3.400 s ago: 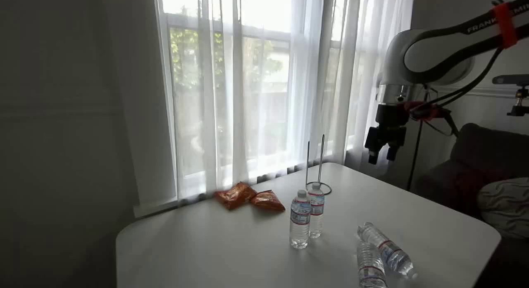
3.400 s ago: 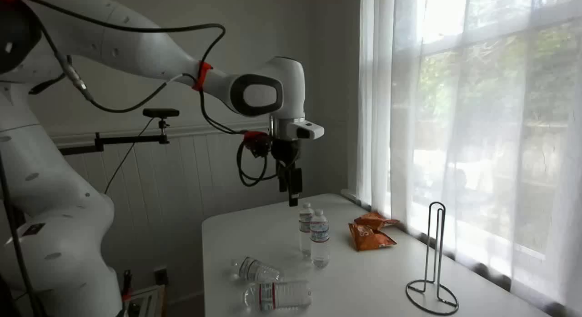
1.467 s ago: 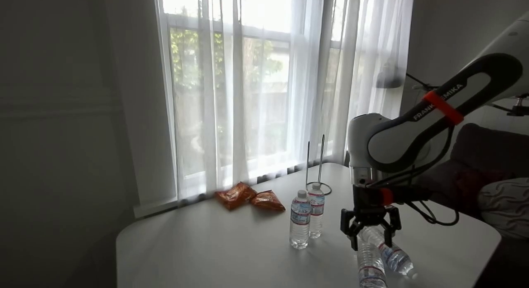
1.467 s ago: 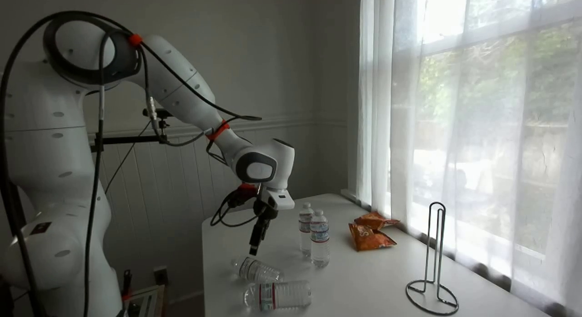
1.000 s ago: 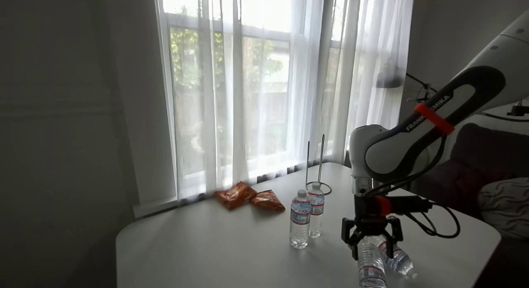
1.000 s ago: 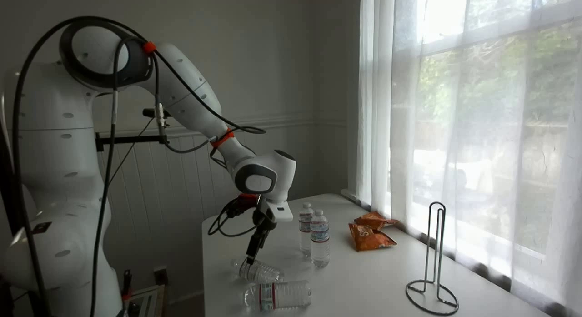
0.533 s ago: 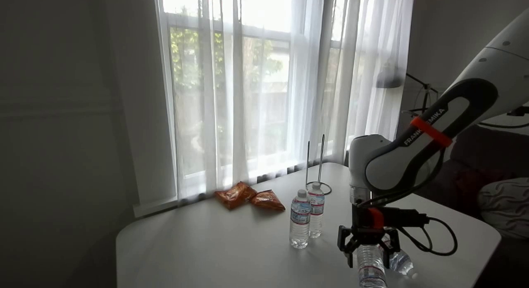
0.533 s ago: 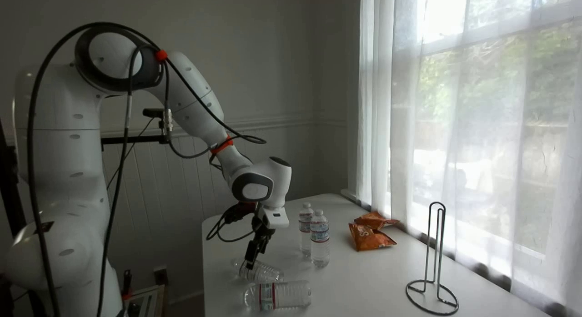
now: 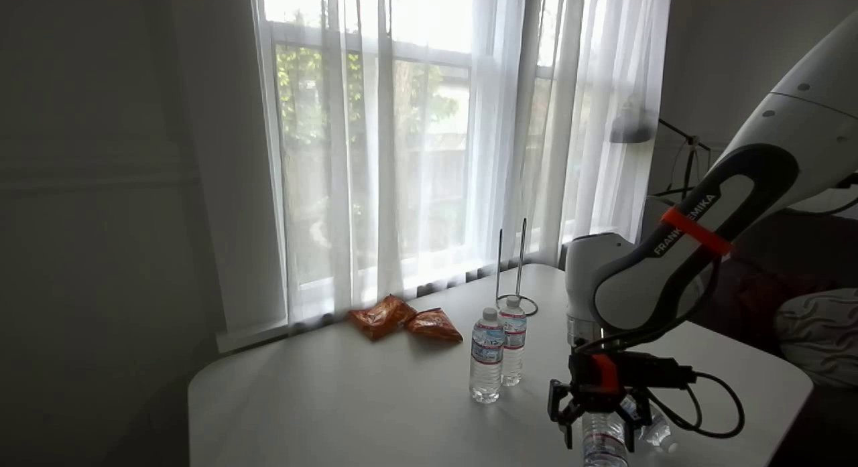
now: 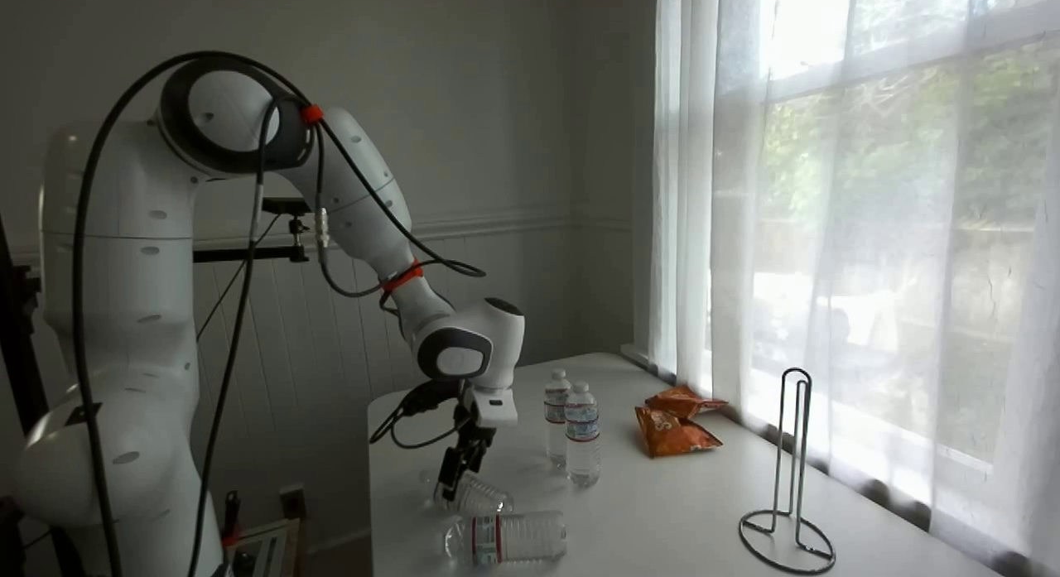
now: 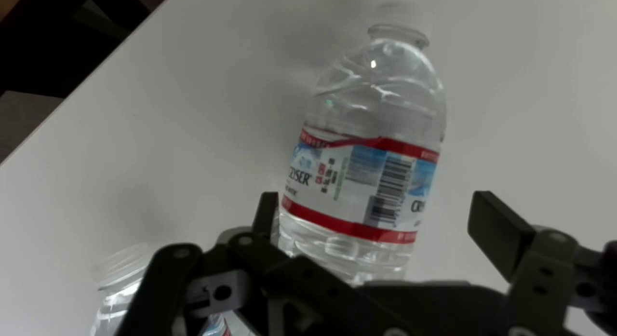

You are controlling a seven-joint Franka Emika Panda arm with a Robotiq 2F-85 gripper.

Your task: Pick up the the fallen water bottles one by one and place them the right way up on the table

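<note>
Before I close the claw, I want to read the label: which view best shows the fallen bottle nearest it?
The wrist view: the fallen bottle fills the middle, its label facing the camera; the claw hides its base end. In both exterior views the claw covers part of it, and its print is unreadable.

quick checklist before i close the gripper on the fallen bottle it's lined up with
1. Gripper open: ok, fingers stand apart.
2. Target bottle lined up between them: ok in the wrist view.
3. Bottle centred: not ok, it sits nearer the left-hand finger in that view.
4. Fingertips low enough to grip: cannot tell, the views don't settle height.
5. Other fallen bottle free of the gripper: cannot tell, partly hidden in the wrist view.
6. Upright bottles out of contact: ok, apart from the gripper in both exterior views.
</note>
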